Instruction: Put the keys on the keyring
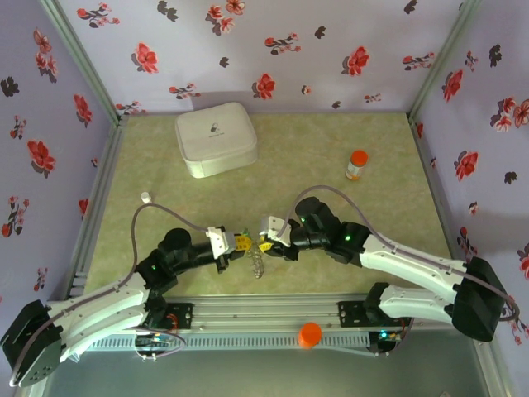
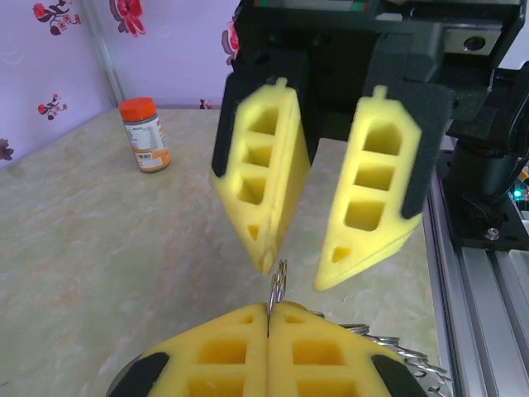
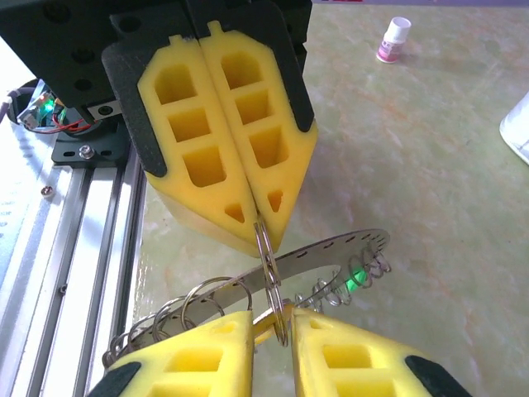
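The keyring (image 1: 257,265) is a flat grey band with small holes (image 3: 331,250), hanging between both grippers with several small wire rings (image 2: 405,351) on it. My left gripper (image 2: 269,310) is shut on one small split ring (image 2: 277,285) that stands edge-up from its tips. Opposite it, my right gripper (image 3: 273,318) is open, its fingers (image 2: 264,190) apart on either side of that same ring (image 3: 269,265). A yellow-orange key head (image 3: 267,323) shows low between the right fingers. The green key (image 3: 357,277) hangs at the keyring's far end among wire coils.
A white rounded box (image 1: 215,141) sits at the back. An orange-capped bottle (image 1: 356,165) stands at the right rear and a small white bottle (image 1: 145,197) at the left. The aluminium rail (image 1: 264,310) runs along the near edge, with an orange cap (image 1: 310,333) on it.
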Available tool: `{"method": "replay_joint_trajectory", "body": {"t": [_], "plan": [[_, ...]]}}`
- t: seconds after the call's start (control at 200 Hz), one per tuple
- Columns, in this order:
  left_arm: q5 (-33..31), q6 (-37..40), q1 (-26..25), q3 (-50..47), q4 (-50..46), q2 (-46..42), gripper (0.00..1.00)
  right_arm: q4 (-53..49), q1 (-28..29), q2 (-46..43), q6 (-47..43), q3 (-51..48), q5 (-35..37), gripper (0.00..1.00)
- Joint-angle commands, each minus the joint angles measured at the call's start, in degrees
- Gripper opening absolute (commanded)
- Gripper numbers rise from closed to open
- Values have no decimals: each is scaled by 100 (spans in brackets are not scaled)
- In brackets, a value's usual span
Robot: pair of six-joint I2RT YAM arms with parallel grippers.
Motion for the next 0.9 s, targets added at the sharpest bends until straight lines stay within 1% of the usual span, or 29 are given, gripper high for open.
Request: {"method": "replay_joint_trajectory", "body": {"t": [0.0,0.075,0.12,0.24,0.42,0.475,0.605,0.65,0.76,0.895], "plan": [[86,-43,-10,18,403,-88,0,-24,-26,-9,-32,152,25,13],[161,-76,-8,36,417,-97,0,-70,-24,5,-58,161,69,7],[235,-115,-10,41,463,-92,0,-82,-26,22,-62,163,123,6],[360,-164,-10,50,667,-67,0,-123,-24,170,-62,165,203,5],[393,-142,-10,107,921,127,0,22,-29,320,5,48,103,6],[381,-124,-15,102,994,169,0,101,-36,223,62,6,100,8],[370,-76,-11,66,1009,234,0,403,-80,-194,170,-172,65,25],[370,-76,-10,51,1020,250,0,529,-89,-307,200,-246,-4,27],[375,-170,-11,17,1163,331,0,725,-102,-302,329,-261,-266,29],[401,-228,-10,24,1222,409,0,772,-97,-148,346,-193,-332,27]]}}
